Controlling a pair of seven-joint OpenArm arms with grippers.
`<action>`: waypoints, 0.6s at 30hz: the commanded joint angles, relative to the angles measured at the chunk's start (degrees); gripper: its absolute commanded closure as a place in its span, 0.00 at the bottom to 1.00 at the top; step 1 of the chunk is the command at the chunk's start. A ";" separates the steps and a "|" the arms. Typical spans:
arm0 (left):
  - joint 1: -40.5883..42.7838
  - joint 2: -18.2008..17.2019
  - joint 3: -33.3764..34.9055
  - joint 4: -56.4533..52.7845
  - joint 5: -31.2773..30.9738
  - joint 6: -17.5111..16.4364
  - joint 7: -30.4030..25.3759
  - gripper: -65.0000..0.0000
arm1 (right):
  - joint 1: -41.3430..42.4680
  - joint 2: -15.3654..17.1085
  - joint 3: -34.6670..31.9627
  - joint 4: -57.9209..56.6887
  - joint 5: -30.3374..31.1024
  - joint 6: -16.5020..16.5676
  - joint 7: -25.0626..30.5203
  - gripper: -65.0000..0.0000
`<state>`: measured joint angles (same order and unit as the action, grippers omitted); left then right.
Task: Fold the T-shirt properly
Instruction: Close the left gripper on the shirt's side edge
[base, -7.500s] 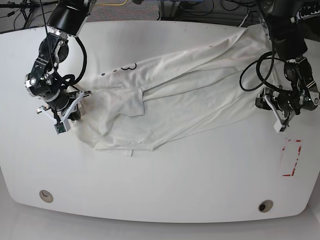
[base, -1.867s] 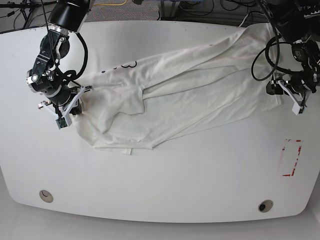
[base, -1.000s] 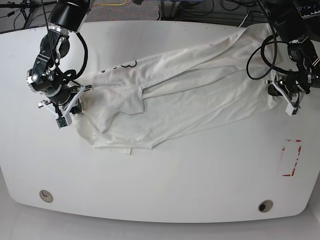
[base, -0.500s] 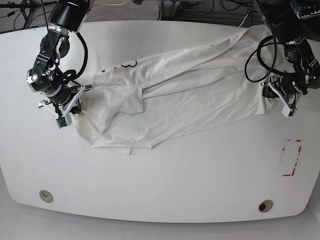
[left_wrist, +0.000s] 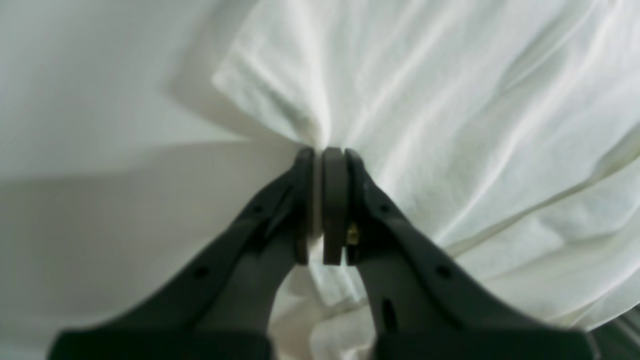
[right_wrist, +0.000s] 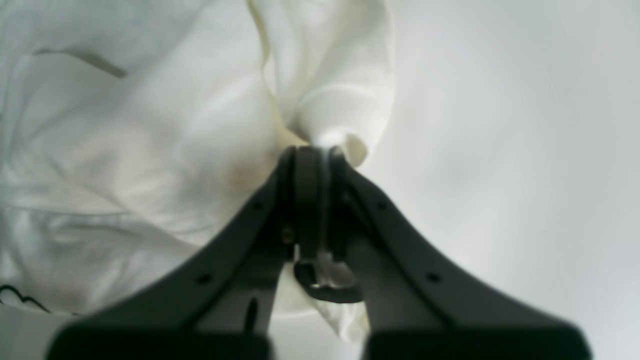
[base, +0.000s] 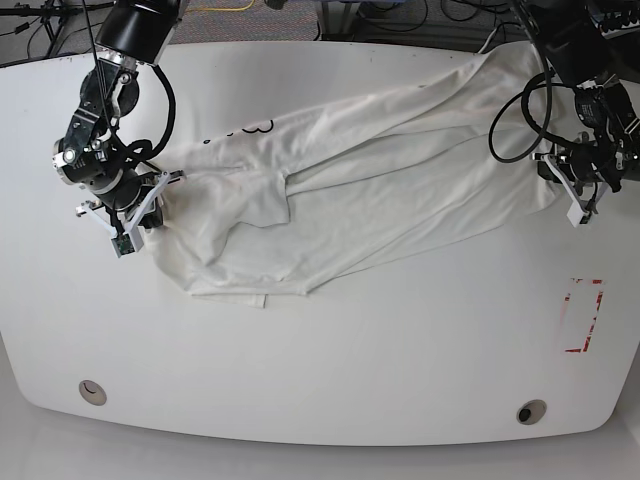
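The crumpled white cloth T-shirt (base: 350, 195) hides most of its print; black outlines peek at eleven o'clock. Both fingers, left (left_wrist: 334, 200) and right (right_wrist: 307, 200), pinch its edges closed.

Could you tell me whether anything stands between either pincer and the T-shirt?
Nothing visible does. The left pincer and the right pincer are each shut directly on a bunched edge of the T-shirt, at opposite ends.
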<state>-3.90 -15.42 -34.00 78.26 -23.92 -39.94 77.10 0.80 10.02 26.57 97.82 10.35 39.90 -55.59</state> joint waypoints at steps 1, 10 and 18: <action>-0.54 -0.95 -0.13 2.04 0.57 -0.06 1.14 0.98 | 1.03 0.69 0.27 1.00 0.65 0.10 1.09 1.00; 0.14 -1.36 -0.45 1.19 1.06 -0.06 0.25 0.95 | 1.12 0.90 0.43 1.35 0.46 0.10 1.56 1.00; 2.73 -2.44 -0.75 1.18 1.21 -0.06 -1.30 0.95 | 0.86 0.86 0.32 1.62 0.38 0.10 1.24 1.00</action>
<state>-1.89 -16.32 -34.39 78.81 -23.20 -39.94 75.83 0.93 10.13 26.74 97.93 10.33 39.90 -55.57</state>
